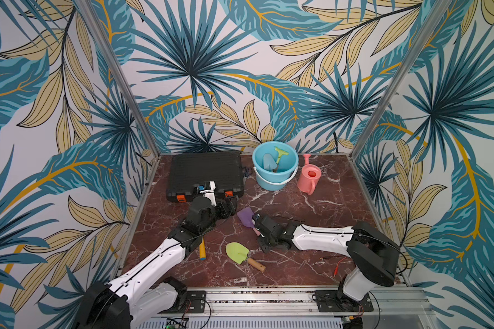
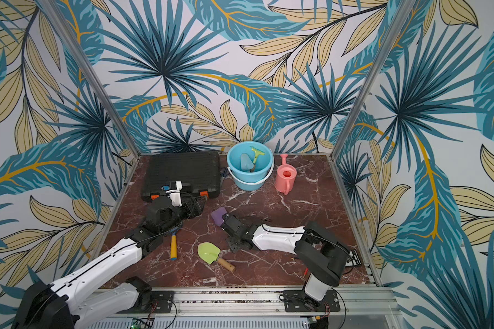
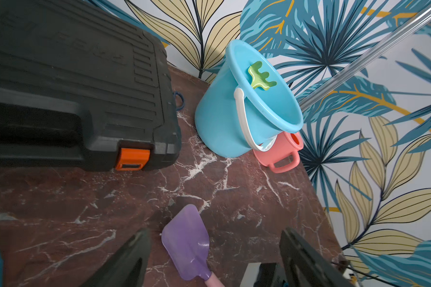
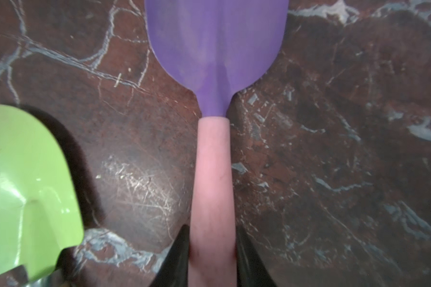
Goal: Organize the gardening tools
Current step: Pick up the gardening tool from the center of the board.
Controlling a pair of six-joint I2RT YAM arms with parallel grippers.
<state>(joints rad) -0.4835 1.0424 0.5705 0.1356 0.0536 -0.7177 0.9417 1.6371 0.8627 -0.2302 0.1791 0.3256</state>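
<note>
At the near edge of the table (image 1: 325, 205), we find the green shovel (image 1: 236, 252) lying flat. Close by, partly under the left arm, lies a yellow-handled tool that we take for the fork (image 2: 173, 246); its head is mostly hidden.

Further in, the purple scoop (image 1: 246, 216) lies on the table. In the right wrist view, the right gripper (image 4: 212, 232) has both fingers pressed against the scoop's pink handle, well back from the blade. We judge the grasp made and the lift not begun.

The left gripper (image 3: 214, 233) hangs just short of the scoop's blade, jaws wide apart and holding nothing.

At the far side stands the blue bucket (image 1: 274, 182), with the trowel (image 1: 268, 163) and rake (image 1: 281, 153) already inside. The pink watering can (image 1: 308, 178) stands just beside it, and the black case (image 1: 206, 173) sits closed on the bucket's other side.

We recommend:
- a straight lift with the grip kept firm, since a hold this far back may let the blade droop;
- drawing the left gripper clear of the path first;
- carrying the scoop high over the bucket's rim and releasing above the open space beside the rake, well away from the watering can.
</note>
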